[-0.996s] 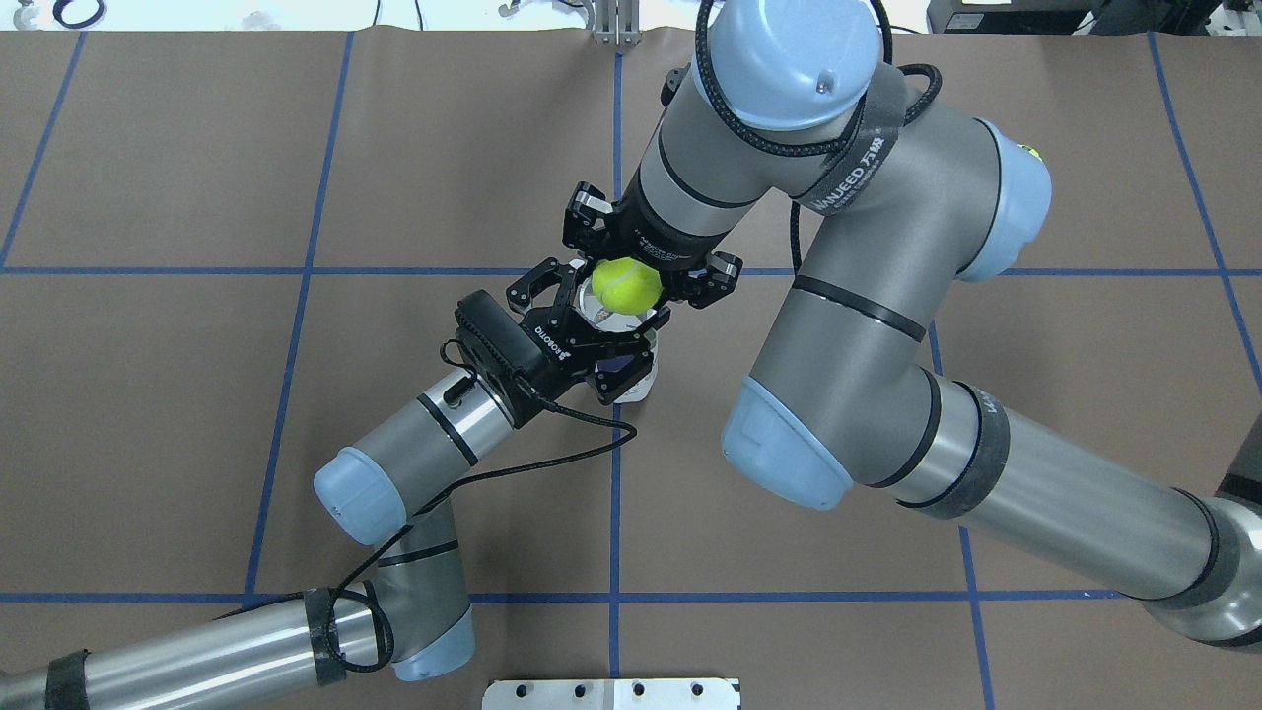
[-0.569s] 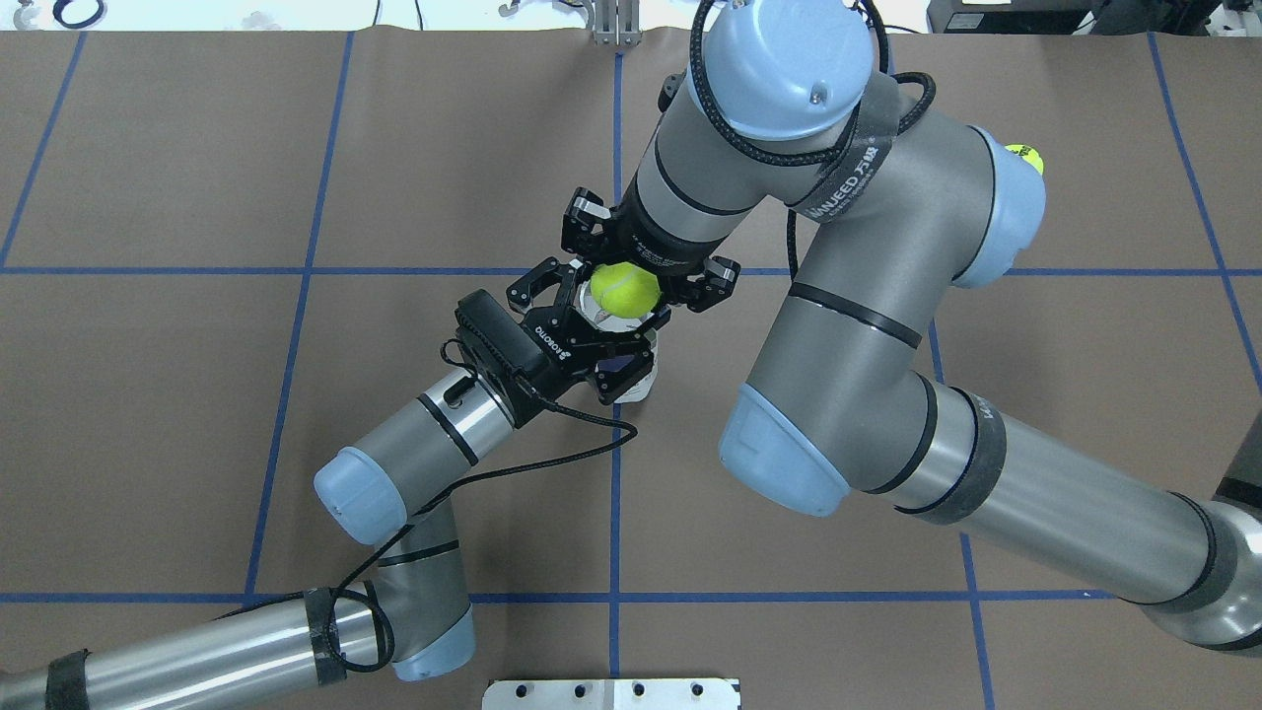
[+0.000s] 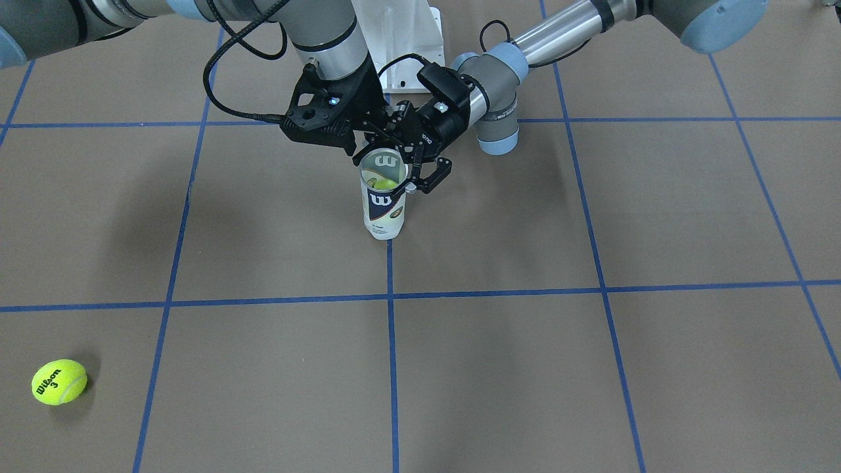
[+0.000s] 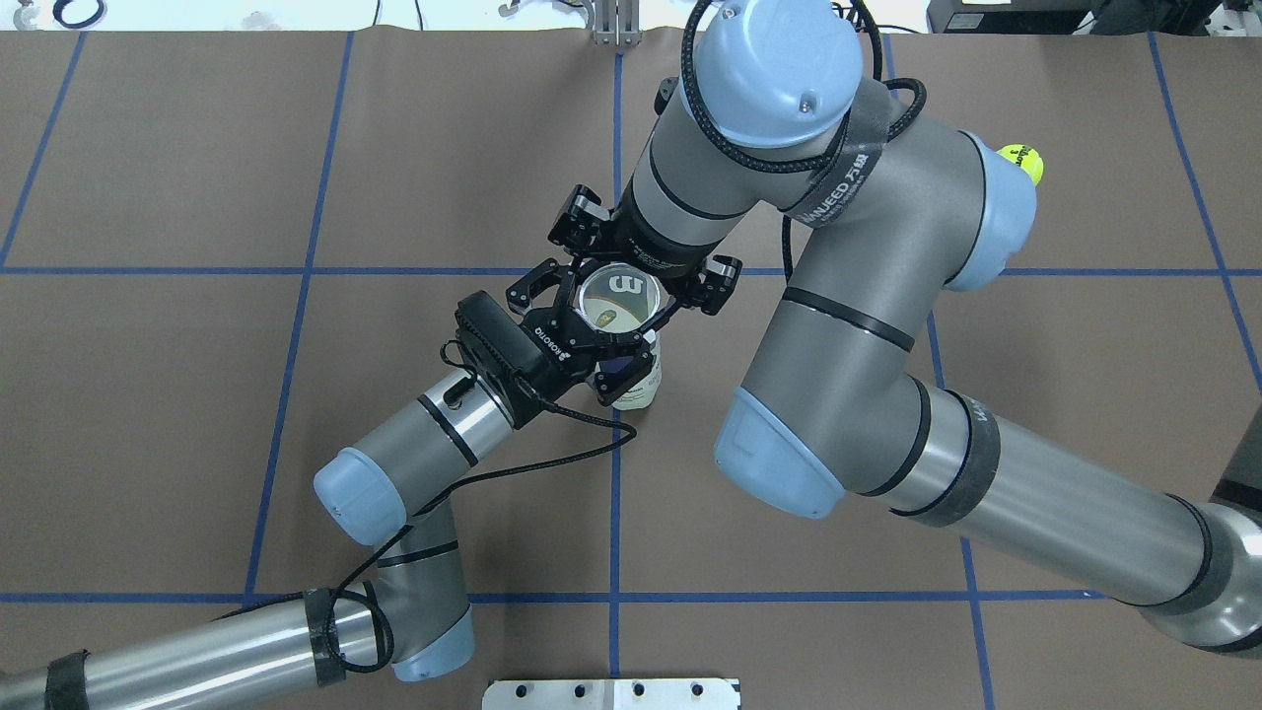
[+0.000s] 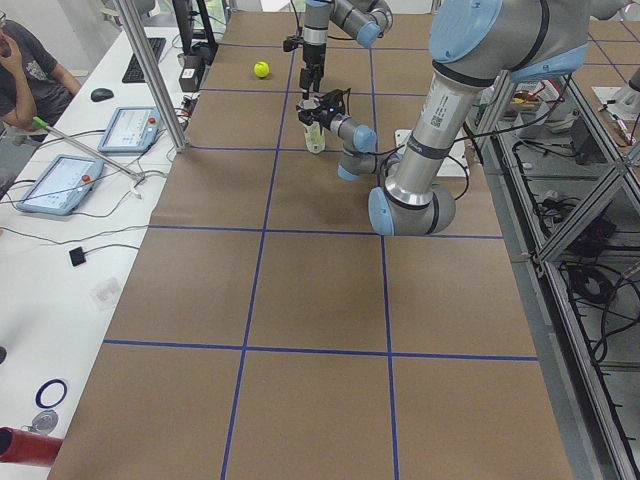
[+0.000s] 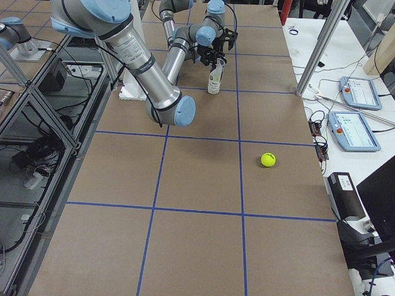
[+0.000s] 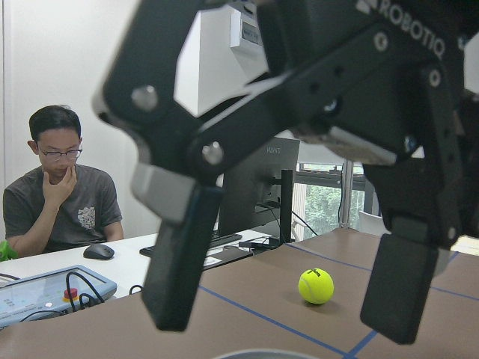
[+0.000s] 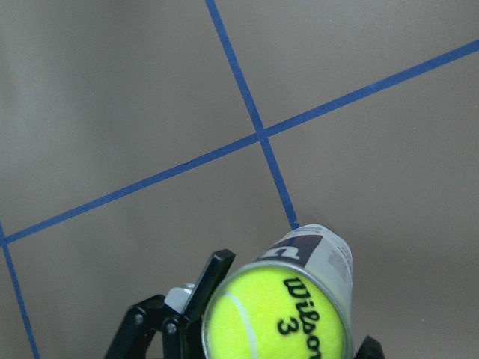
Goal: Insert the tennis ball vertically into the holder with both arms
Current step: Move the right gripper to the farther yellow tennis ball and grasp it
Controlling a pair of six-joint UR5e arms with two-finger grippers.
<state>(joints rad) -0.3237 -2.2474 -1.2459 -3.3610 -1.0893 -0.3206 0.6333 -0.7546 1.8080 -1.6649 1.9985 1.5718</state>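
The holder (image 3: pixel 383 210) stands upright near the table's middle; it also shows in the overhead view (image 4: pixel 632 390). A yellow tennis ball (image 3: pixel 381 182) marked "Wilson 3" sits inside it below the rim, filling the mouth in the right wrist view (image 8: pixel 277 321). My left gripper (image 4: pixel 596 330) reaches in sideways, its fingers (image 7: pixel 179 262) on both sides of the holder near the rim, shut on it. My right gripper (image 4: pixel 631 278) hangs just above the mouth, open and empty, its fingertips mostly hidden by its wrist.
A second tennis ball (image 3: pixel 59 382) lies far off on the brown mat, peeking past my right elbow in the overhead view (image 4: pixel 1020 161). The white pedestal (image 3: pixel 401 39) stands behind the holder. An operator (image 7: pixel 63 202) sits at a side desk with tablets.
The ball was held at the holder's mouth by my right gripper; now it has gone down inside the holder. My right arm shifted slightly. My left arm has not moved.
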